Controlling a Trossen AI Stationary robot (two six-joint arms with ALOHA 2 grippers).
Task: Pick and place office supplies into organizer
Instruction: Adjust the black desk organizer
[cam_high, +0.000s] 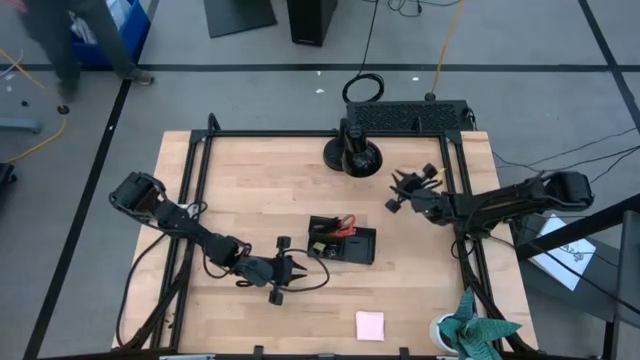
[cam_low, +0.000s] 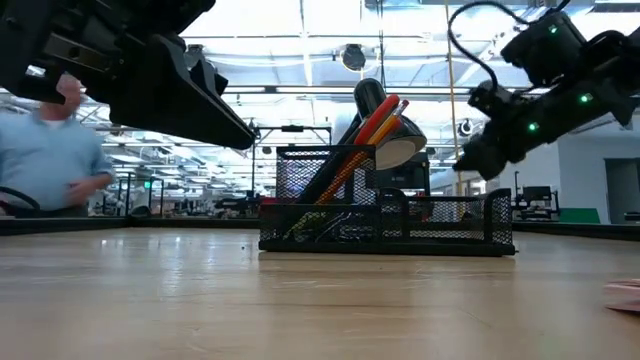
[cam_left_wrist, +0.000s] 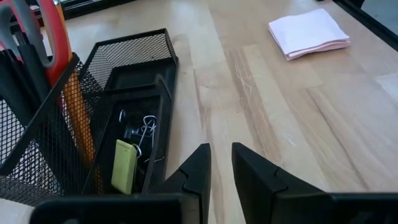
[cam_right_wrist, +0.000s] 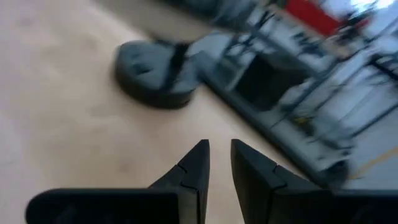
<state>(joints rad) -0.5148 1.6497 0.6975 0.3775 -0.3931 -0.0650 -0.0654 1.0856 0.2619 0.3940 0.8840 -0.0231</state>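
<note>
Sticky pad alone remains outside the organizer

Supplies are nearly all stowed. The black mesh organizer (cam_high: 342, 240) sits near the middle of the tabletop (cam_high: 260, 190), and the left wrist view looks into it: red-handled scissors (cam_left_wrist: 51, 28) and an orange pencil (cam_left_wrist: 79, 124) stand in the tall compartment beside dark pens, while the low compartment holds small black clips (cam_left_wrist: 138, 132) and a yellow-green piece (cam_left_wrist: 124, 165). The low view agrees, with red and orange shafts leaning out of the mesh.

One item is plainly left: the pink sticky-note pad (cam_high: 369, 325), lying flat by the front edge of the tabletop, well apart from the organizer. No other loose supply shows on the wood.

The left gripper (cam_high: 296, 270) hangs just beside the organizer's left end, pointed toward it, its fingers (cam_left_wrist: 194, 171) set to a narrow gap with nothing between them. The right gripper (cam_high: 397, 192) is moving well apart at the right rear, near the round black stand (cam_high: 352, 157), also narrowly parted and empty.

By this reading the task is close to its end. The remaining work is probably to fetch the pad and set it into a free compartment; the pad lies flat, so an edge grasp may be awkward, and the fingers would have to open wider first.
</note>
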